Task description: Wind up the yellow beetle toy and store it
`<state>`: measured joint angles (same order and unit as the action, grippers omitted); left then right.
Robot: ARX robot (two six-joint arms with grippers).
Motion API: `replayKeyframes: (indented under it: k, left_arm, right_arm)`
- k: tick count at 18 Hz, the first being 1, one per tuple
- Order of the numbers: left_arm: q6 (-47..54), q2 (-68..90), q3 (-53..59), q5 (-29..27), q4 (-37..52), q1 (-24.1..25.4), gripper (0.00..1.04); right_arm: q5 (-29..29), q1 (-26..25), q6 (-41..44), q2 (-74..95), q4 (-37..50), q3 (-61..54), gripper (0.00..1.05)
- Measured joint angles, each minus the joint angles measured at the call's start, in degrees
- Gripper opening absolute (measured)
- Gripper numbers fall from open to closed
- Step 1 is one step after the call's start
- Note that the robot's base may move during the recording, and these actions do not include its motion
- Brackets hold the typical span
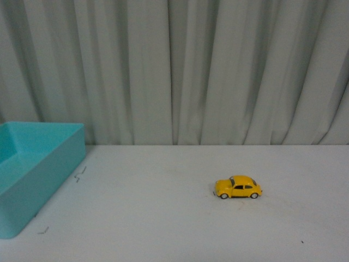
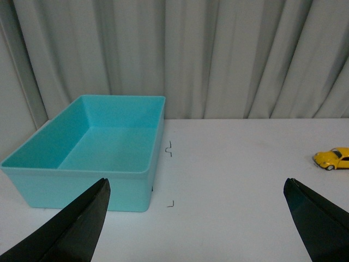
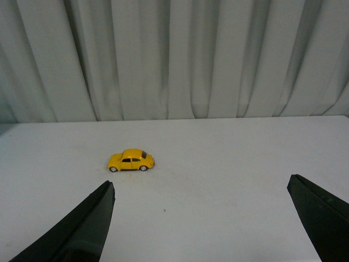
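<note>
The yellow beetle toy point(image 1: 238, 187) stands on its wheels on the white table, right of centre, side-on with its nose to the left. It also shows in the right wrist view as the yellow beetle toy point(image 3: 131, 160), some way beyond the open right gripper point(image 3: 200, 188) and off toward one finger. The left wrist view catches the yellow beetle toy point(image 2: 333, 158) at the frame's edge, far from the open left gripper point(image 2: 196, 188). Both grippers hold nothing. Neither arm shows in the front view.
A turquoise open bin point(image 1: 41, 169) sits at the table's left edge, seen as the bin point(image 2: 131, 180) in the left wrist view, close to one left finger. Small dark corner marks point(image 1: 80, 174) lie beside it. A grey curtain point(image 1: 180, 71) hangs behind the table.
</note>
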<state>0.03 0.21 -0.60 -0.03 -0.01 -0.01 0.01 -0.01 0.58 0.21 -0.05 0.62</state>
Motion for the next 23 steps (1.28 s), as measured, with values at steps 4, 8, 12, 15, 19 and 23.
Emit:
replayKeyframes:
  k: [4,8,12,15,19,23]
  left_arm:
    - [-0.02,0.00,0.00,0.00,-0.26,0.00,0.98]
    - [-0.02,0.00,0.00,0.00,-0.22,0.00,0.98]
    - [-0.02,0.00,0.00,0.00,-0.22,0.00,0.98]
    - [-0.02,0.00,0.00,0.00,-0.22,0.00,0.98]
    - [-0.02,0.00,0.00,0.00,-0.20,0.00,0.98]
    - [-0.02,0.00,0.00,0.00,-0.20,0.00,0.98]
  right_arm:
    - [0.00,0.00,0.00,0.00,-0.22,0.00,0.98]
    - [0.00,0.00,0.00,0.00,-0.17,0.00,0.98]
    - [0.00,0.00,0.00,0.00,-0.17,0.00,0.98]
    - [0.00,0.00,0.00,0.00,-0.17,0.00,0.98]
    - [0.00,0.00,0.00,0.00,-0.17,0.00,0.98]
    - [0.00,0.00,0.00,-0.02,-0.11,0.00,0.98]
